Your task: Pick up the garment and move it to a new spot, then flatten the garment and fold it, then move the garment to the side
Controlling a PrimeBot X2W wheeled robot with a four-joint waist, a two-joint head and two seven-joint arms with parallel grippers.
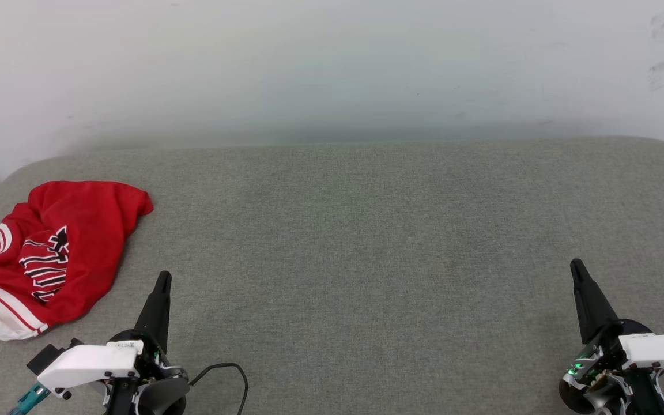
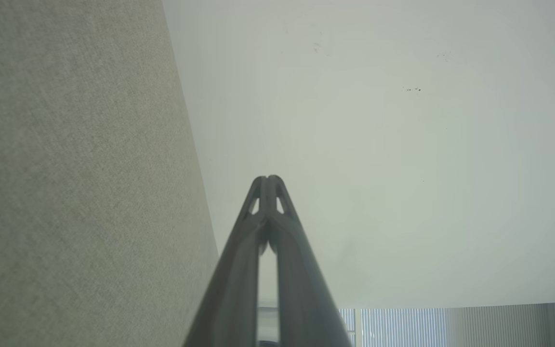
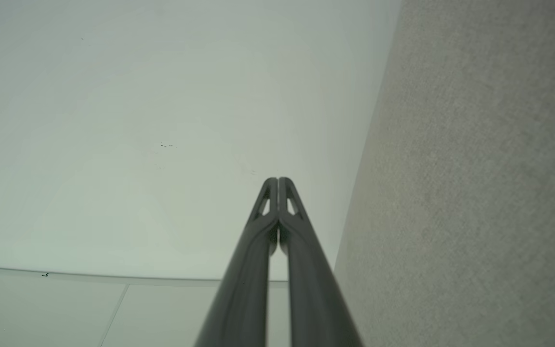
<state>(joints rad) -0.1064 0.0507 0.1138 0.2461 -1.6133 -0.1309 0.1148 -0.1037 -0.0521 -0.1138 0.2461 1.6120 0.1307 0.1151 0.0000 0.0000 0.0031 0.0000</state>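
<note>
The garment (image 1: pixel 61 248) lies crumpled at the far left of the grey fabric surface (image 1: pixel 355 242); it is red with white striped trim and black-and-white lettering, and its lower edge is white. My left gripper (image 1: pixel 163 278) stands shut and empty at the lower left, a short way right of the garment and not touching it. My right gripper (image 1: pixel 575 265) is shut and empty at the lower right, far from the garment. In the left wrist view the left gripper (image 2: pixel 268 179) has its tips pressed together. The right gripper (image 3: pixel 277 180) looks the same in the right wrist view.
A white wall (image 1: pixel 332 63) rises directly behind the surface. A black cable (image 1: pixel 234 372) loops beside the left wrist. The surface's rounded corners sit at the far left and far right. Vertical blinds (image 2: pixel 403 327) appear in the left wrist view.
</note>
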